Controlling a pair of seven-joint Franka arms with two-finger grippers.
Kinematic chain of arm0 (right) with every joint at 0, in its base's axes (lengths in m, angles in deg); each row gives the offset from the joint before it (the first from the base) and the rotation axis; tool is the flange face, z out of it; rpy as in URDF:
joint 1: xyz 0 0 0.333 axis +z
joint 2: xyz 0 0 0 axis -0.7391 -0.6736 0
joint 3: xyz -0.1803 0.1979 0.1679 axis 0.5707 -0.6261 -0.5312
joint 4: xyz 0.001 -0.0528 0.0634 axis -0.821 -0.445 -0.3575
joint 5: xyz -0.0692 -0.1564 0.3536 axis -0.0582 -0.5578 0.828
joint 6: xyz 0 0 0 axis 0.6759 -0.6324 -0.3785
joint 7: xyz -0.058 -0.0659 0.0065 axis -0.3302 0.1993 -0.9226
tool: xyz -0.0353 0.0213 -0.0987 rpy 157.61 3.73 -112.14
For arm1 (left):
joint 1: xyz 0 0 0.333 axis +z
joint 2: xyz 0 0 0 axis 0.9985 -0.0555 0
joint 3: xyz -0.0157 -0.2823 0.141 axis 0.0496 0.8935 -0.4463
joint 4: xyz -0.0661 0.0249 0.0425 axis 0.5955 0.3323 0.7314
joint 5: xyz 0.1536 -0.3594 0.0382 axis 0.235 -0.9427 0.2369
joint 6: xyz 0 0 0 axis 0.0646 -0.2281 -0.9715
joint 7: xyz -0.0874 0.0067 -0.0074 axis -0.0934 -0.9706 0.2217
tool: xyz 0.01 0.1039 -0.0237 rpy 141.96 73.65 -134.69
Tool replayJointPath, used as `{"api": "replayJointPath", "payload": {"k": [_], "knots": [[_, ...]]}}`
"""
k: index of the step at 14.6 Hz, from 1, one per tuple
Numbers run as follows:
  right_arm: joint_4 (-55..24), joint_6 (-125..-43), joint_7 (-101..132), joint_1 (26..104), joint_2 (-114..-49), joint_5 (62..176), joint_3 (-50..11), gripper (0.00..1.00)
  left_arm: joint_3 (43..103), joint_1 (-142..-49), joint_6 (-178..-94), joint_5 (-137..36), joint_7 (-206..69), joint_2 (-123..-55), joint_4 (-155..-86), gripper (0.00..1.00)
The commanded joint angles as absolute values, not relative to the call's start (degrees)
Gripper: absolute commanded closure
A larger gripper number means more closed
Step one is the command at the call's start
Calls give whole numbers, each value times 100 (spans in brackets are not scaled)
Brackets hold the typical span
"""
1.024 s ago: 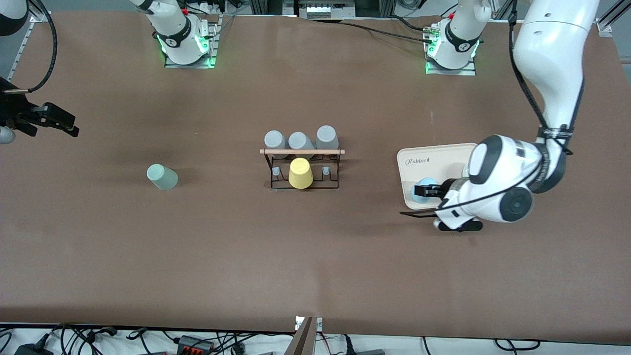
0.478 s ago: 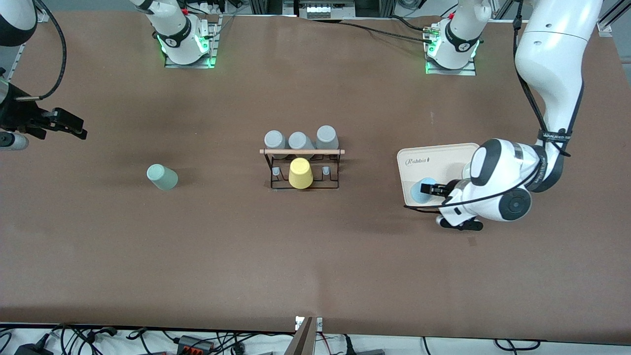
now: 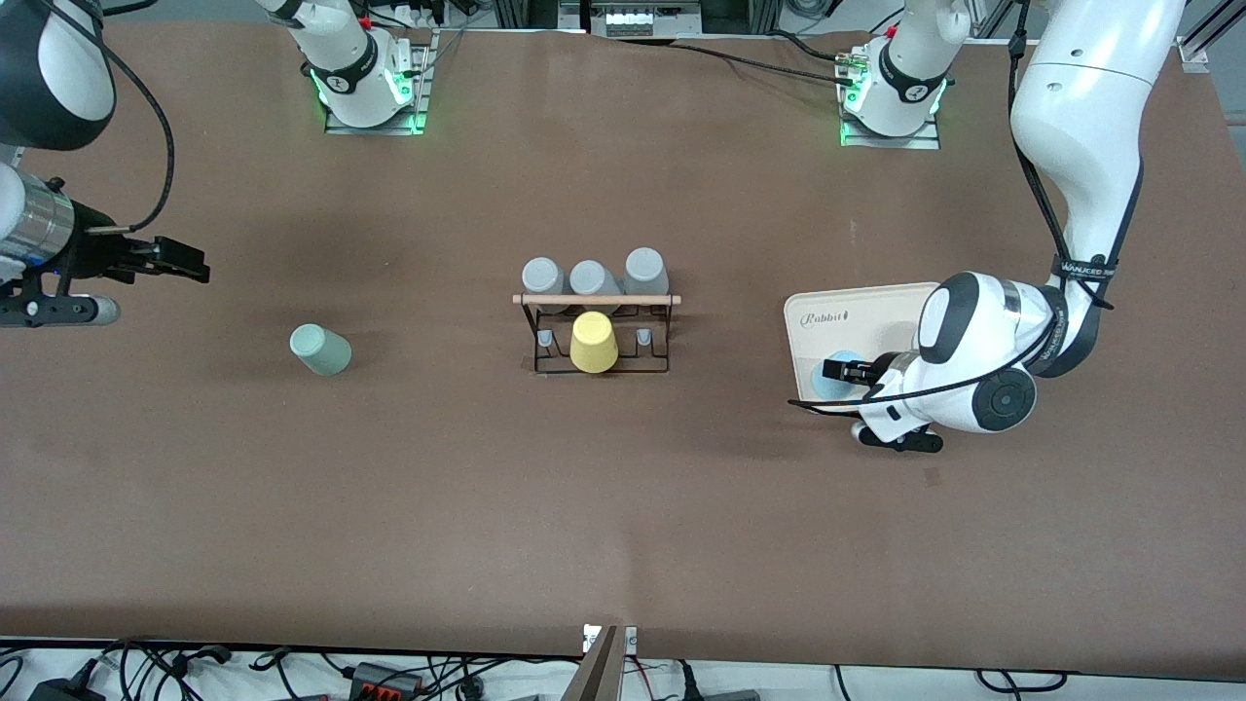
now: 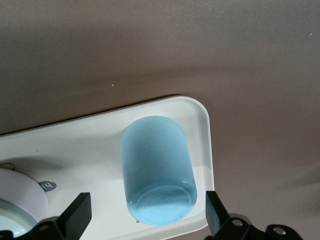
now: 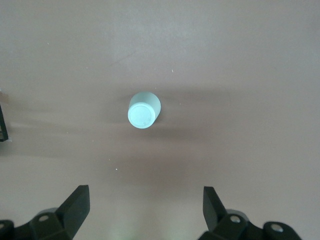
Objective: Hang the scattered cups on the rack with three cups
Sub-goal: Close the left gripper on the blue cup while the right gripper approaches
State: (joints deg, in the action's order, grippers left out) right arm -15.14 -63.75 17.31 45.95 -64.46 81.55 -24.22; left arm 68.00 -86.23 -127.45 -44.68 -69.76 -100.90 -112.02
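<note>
The left gripper (image 3: pixel 839 371) is low over the cream tray (image 3: pixel 876 304) toward the left arm's end of the worktop (image 3: pixel 623 506). Its jaws stand open, one finger on each side of the blue cup (image 4: pixel 157 168), with a gap on both sides in the left wrist view; the cup is not gripped. The blue cup stands upside down on the tray, near the tray's corner closest to the front camera and the rack.

The right gripper (image 3: pixel 185 263) hangs open above the worktop at the right arm's end. The green cup (image 3: pixel 319 350) stands upside down on the bare worktop, well apart from that gripper and out ahead of its spread fingers (image 5: pixel 75 205) in the right wrist view.

The rack (image 3: pixel 596 331) stands mid-worktop between the two cups. It carries three grey cups (image 3: pixel 594 276) along the row behind its wooden rod, and a yellow cup (image 3: pixel 593 342) on the row nearer the front camera.
</note>
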Motion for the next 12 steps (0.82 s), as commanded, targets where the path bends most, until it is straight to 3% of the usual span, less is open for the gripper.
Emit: {"api": "replayJointPath", "payload": {"k": [1,8,12], "knots": [[-1599,-6351,1702,4616,-6345,8135,-2435,0,6835,-8638,-12806,-4493,-6910,-10005,-11336,0],[-1599,-6264,1702,4616,-6354,8144,-2435,0,6844,-8665,-12824,-4537,-6779,-10155,-11415,0],[-1599,-6290,1737,4607,-6354,8100,-2426,0,6853,-8717,-12832,-4546,-6778,-10155,-11380,29]]}}
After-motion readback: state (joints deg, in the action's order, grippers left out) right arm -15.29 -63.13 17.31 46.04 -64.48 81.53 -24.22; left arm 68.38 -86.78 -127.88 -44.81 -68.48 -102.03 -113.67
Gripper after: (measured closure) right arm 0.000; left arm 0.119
